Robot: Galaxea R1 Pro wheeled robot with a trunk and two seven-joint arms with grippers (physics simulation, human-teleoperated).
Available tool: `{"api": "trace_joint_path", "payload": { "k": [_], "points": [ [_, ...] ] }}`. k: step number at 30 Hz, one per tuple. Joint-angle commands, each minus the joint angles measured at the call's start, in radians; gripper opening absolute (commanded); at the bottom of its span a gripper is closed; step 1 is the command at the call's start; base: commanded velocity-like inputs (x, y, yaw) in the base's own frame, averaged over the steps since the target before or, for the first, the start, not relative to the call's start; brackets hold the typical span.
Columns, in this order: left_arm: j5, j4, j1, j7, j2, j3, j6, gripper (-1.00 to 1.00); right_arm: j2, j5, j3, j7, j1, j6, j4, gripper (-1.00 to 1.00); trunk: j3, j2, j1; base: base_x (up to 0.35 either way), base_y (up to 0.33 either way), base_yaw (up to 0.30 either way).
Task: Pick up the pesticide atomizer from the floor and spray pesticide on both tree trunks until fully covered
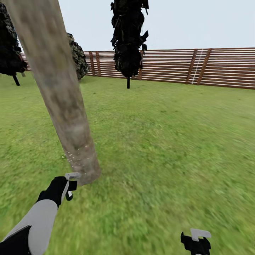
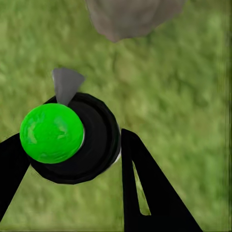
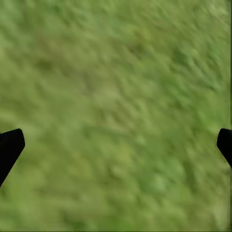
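Jaws on our left gripper (image 2: 72, 159) clamp the atomizer (image 2: 72, 140), its grey nozzle aimed at the tree trunk (image 1: 60, 95) just ahead; our right gripper (image 3: 116, 145) hangs wide open, empty over the grass (image 1: 159, 141). Pickup is done. Pale speckles low on the trunk may be spray, though it's hard to tell. Full coverage and the second tree remain.
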Motion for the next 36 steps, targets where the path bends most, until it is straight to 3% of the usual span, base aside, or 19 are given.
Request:
{"api": "trace_joint_path", "payload": {
  "k": [1,8,36],
  "points": [
    [-0.008,-0.001,-0.001,-0.005,-0.001,0.005,0.003,-1.00,0.000,0.010,-0.008,-0.003,-0.001,-0.004,0.002,1.00,-0.001,0.000,0.000,0.105,-0.277,0.015],
    [-0.009,0.000,-0.001,-0.004,0.001,0.005,0.002,-1.00,0.000,0.010,-0.009,-0.003,-0.001,-0.004,0.001,1.00,-0.001,0.000,0.000,0.134,-0.274,0.061],
    [-0.009,0.028,-0.001,-0.001,-0.001,0.004,0.002,-1.00,0.000,0.010,-0.009,-0.003,-0.001,-0.004,0.001,1.00,-0.001,0.000,0.000,0.091,-0.273,0.247]
  ]
}}
